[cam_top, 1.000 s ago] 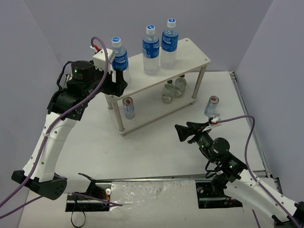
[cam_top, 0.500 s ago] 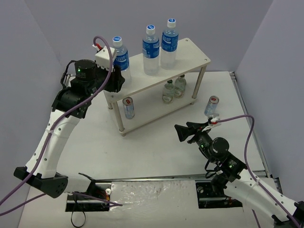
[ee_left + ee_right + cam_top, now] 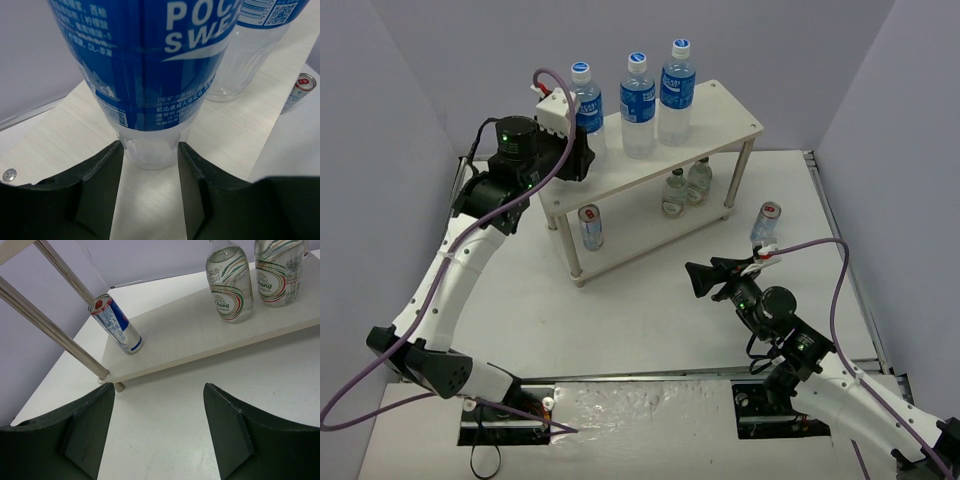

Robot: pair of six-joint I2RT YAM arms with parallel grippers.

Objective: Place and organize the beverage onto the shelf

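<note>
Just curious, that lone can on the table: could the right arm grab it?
Probably yes: the can stands in the open beside it, though the open right pincer points toward the shelf and must turn.

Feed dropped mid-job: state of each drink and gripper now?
left gripper: part open, pushing against left tall bottle
left tall bottle: upright at top tier of shelf
middle tall bottle: upright, top tier
right tall bottle: upright, top tier
small bottles: upright, lower tier
shelf can: upright, lower tier
table can: upright, off shelf
right gripper: open, empty
</note>
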